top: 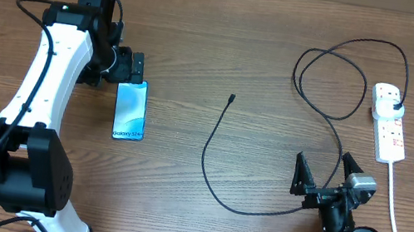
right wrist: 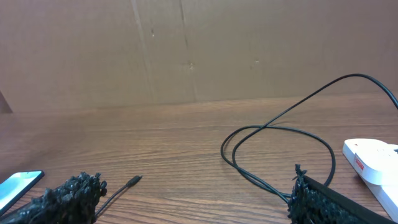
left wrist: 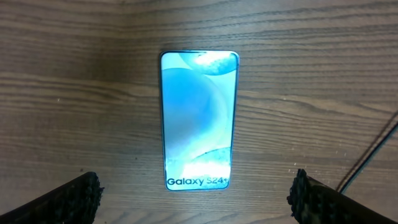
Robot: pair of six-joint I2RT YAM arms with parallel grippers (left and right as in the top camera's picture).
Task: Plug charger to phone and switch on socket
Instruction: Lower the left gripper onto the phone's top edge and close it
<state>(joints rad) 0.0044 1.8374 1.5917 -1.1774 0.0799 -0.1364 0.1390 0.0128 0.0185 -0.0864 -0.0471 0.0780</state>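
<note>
The phone lies flat on the wooden table, its light blue screen up with "Galaxy S24+" at its near end; the left wrist view shows it too. My left gripper is open and hovers just past the phone's far end, its fingers wide to either side. The charger is a thin black cable looping across the middle, with its connector tip lying free and its plug head in the socket at the right. My right gripper is open and empty near the front edge, and the cable runs beneath it.
The socket's thick white cord runs down the right side to the front edge. A brown cardboard wall stands behind the table. The cable's big loop lies at the back right.
</note>
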